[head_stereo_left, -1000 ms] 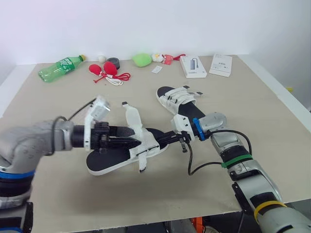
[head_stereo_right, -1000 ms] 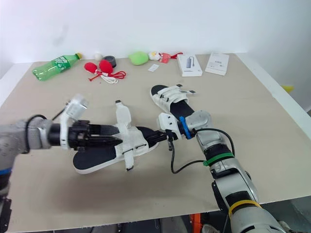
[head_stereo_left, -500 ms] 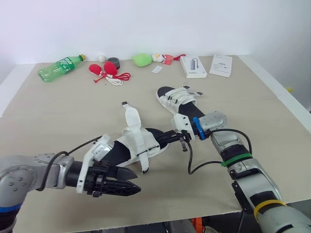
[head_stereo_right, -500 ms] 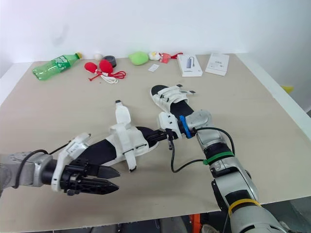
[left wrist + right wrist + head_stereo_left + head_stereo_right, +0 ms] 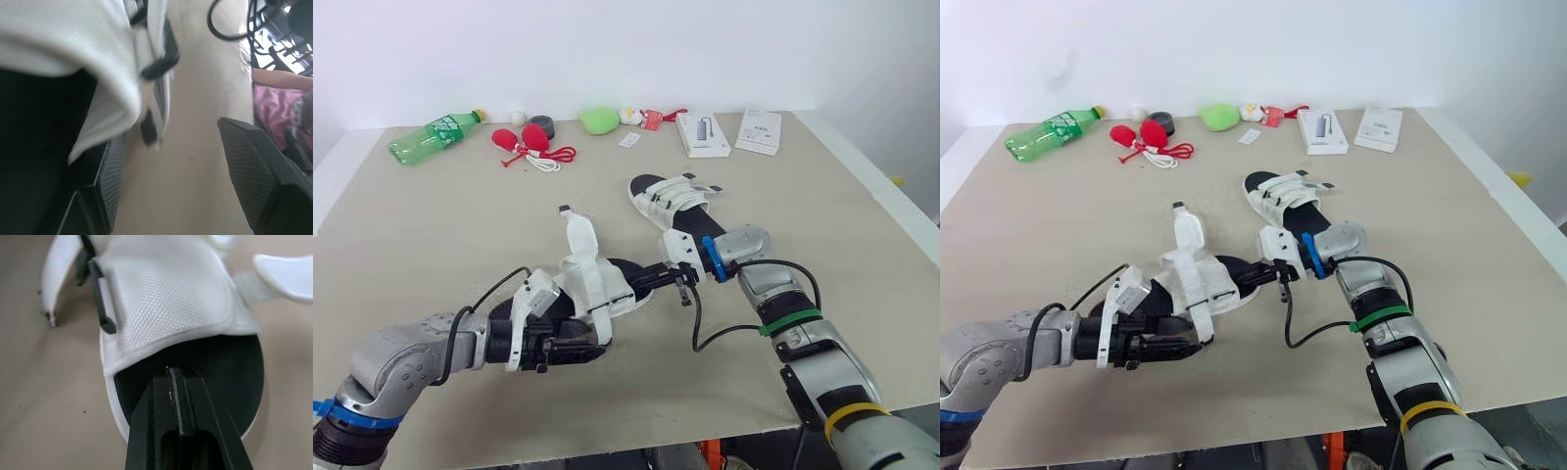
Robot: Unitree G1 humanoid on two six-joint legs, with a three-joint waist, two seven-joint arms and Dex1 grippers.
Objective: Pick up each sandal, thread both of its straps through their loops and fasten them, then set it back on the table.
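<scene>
— Tabletop [image 5: 431, 225] status?
— The sandal is lying on the table between both hands, straps hanging unfastened.
— Hands?
— Right hand [image 5: 651, 281], pressed together, is touching the footbed. Left hand [image 5: 582, 340] is spreading beside the sole. Straps probably light and floppy, so grip the stiffer sole.

You have, by colour:
- near sandal [image 5: 597, 284]: white straps in a fine mesh weave, black footbed, white sole rim, black loops
- far sandal [image 5: 675, 196]: the same white over black
- table [image 5: 431, 225]: plain beige
- bottle [image 5: 435, 135]: clear green, green-and-white label
- balls [image 5: 524, 140]: red, with a red and white cord [image 5: 548, 160]
- lump [image 5: 599, 120]: bright green
- boxes [image 5: 703, 134]: white, grey print
- left gripper [image 5: 587, 345]: black, pads [image 5: 254, 171] in a small diamond grid
- right gripper [image 5: 171, 374]: plain black
</scene>
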